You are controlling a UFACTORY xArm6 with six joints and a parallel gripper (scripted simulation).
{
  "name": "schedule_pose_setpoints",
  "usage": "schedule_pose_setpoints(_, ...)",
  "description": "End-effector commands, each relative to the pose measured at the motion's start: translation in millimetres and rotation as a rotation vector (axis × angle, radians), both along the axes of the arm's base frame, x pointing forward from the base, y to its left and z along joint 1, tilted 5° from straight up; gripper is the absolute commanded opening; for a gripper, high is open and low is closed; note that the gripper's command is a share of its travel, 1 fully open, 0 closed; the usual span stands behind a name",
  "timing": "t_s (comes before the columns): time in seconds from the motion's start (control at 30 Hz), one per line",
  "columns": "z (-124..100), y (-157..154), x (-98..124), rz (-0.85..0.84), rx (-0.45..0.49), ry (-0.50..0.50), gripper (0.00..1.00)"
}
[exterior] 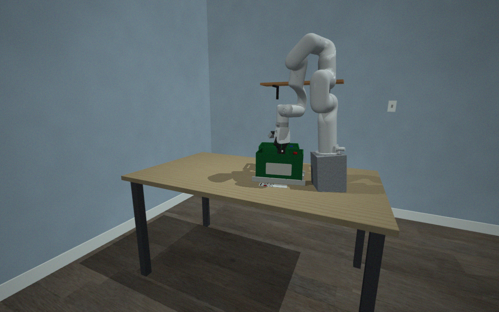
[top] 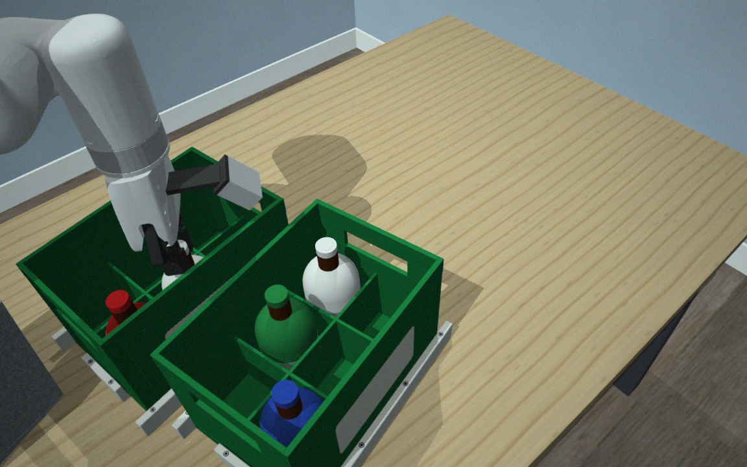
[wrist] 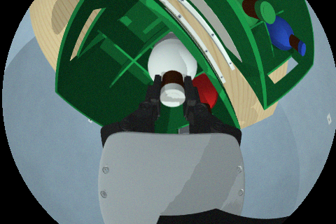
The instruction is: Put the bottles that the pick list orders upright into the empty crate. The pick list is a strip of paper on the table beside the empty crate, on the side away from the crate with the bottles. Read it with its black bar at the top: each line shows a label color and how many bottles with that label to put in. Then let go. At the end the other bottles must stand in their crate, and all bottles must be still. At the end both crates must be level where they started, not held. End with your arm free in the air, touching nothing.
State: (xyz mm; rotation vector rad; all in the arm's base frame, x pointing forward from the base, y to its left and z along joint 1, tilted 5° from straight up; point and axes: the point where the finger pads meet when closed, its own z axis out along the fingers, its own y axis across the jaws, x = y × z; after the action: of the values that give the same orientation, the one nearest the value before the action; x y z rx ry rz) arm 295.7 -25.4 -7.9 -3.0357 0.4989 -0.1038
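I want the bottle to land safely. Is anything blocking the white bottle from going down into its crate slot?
Nothing visible blocks it. The gripper holds the white bottle by its neck, already low inside the crate. The red bottle stands in the neighbouring slot, beyond a divider.

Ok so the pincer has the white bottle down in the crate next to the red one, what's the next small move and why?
Probably open the pincer and let go. It is shut on the neck of the white bottle, which hangs upright and sunk deep in a cell of the receiving crate, beside the red bottle. Whether its base touches the floor is hidden, so ease down a touch first if unsure.
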Motion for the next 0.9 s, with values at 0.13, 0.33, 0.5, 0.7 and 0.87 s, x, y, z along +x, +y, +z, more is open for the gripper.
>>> schedule_pose_setpoints(0.13,-2.5,0.0,1.7,0.000,0.000,-0.004,0.00)
schedule_pose_setpoints(0.33,-5.6,0.2,1.9,0.000,0.000,-0.004,0.00)
schedule_pose_setpoints(0.5,-6.0,0.2,1.9,0.000,0.000,-0.004,0.00)
schedule_pose_setpoints(0.7,-6.1,0.2,1.9,0.000,0.000,-0.004,0.00)
schedule_pose_setpoints(0.87,-6.0,0.2,2.0,0.000,0.000,-0.004,0.00)
